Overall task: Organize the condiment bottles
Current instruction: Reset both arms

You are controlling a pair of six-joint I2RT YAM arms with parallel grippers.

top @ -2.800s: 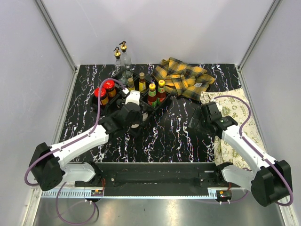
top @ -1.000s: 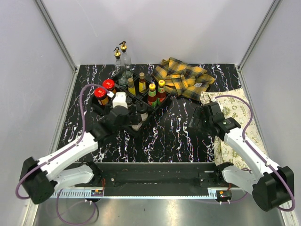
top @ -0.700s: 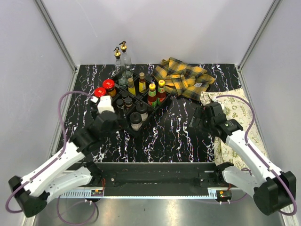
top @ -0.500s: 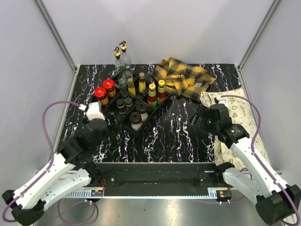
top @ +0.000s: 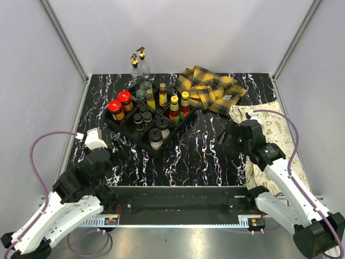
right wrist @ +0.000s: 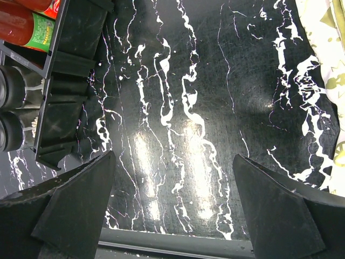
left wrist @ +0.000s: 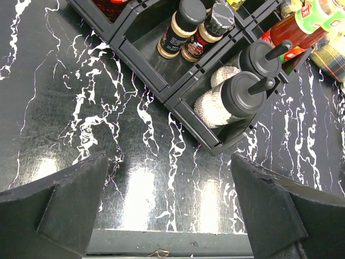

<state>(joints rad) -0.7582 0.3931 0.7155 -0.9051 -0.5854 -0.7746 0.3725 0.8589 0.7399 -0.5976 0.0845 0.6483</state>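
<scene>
2 clear gold-spouted glass bottles (top: 138,63) stood in the back compartment of the black divided tray (left wrist: 148,75). The other condiment bottles (top: 174,108) sat grouped by kind in its compartments. The left gripper (left wrist: 168,162) and right gripper (right wrist: 173,159) hung near the tray, fingers spread wide and empty, likely free to fetch them.

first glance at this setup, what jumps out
The black divided tray packed with condiment bottles, left of centre on the marbled table, draws the eye first, its red-lidded jars at the left end. Two gold-spouted glass bottles stand in its back compartment, with a crumpled yellow plaid cloth to their right. The left gripper and right gripper hang open, holding nothing.
</scene>
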